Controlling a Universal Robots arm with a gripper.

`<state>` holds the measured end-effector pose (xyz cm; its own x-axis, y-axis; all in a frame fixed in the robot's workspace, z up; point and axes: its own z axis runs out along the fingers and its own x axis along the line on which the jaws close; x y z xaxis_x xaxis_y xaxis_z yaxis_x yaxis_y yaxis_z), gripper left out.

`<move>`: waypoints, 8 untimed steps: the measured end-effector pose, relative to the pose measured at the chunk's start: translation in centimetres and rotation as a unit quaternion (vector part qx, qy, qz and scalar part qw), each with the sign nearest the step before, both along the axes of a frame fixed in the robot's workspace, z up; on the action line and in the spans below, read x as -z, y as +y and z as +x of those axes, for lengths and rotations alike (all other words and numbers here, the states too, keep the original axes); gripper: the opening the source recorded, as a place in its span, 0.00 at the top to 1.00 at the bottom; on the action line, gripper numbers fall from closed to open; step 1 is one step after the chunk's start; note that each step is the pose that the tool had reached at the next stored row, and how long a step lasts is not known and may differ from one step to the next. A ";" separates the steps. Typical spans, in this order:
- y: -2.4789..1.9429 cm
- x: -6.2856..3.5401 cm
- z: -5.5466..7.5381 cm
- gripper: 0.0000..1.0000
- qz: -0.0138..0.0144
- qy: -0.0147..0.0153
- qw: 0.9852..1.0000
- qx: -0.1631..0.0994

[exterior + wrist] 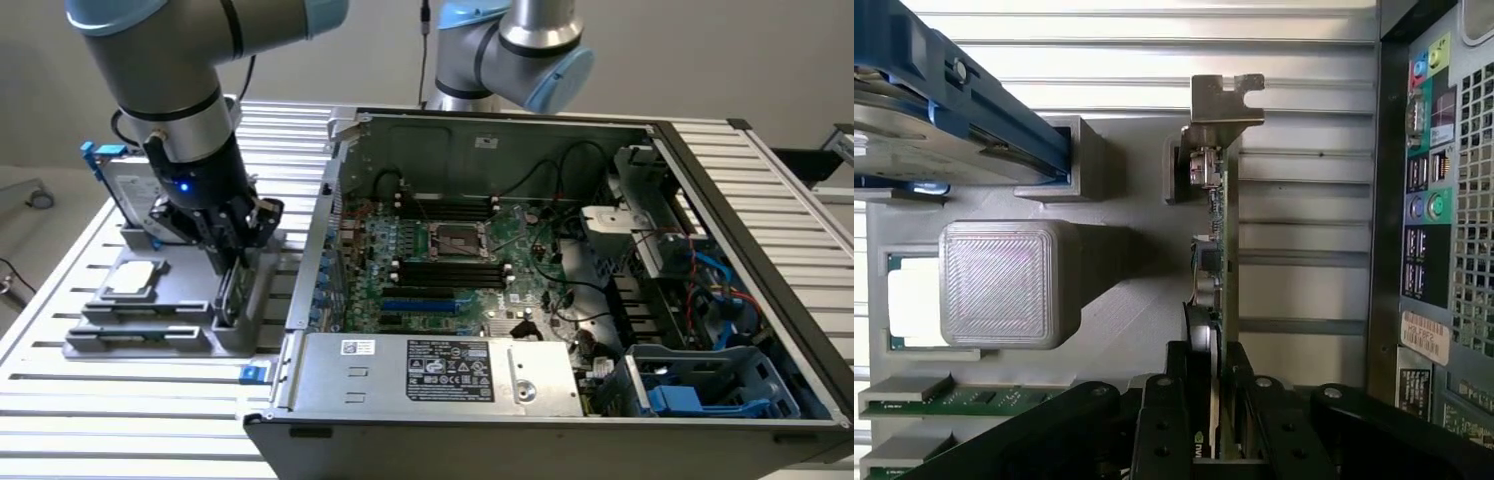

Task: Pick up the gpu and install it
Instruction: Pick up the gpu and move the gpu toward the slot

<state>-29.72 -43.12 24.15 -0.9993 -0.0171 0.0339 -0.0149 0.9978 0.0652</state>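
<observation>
Wrist view: the gpu (1219, 250) stands on edge in a slot of the gray holder (1124, 330), its metal bracket at the end away from the gripper (1212, 365) — both fingers pressed against its faces, clamping it. Card and holder sit to the exterior view's left of the open computer case (494, 135) — just beside it.

Exterior: looks down from high over the open computer case (481, 140) and, at the exterior view's left, the grey parts holder (147, 338). Wrist: stares straight down, close, onto that shared holder (1124, 320) beside the case's port panel (1429, 210).
</observation>
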 end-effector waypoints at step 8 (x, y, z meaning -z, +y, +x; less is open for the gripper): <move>0.00 -0.29 0.0 0.74 0.008 0.000 1.000 0.000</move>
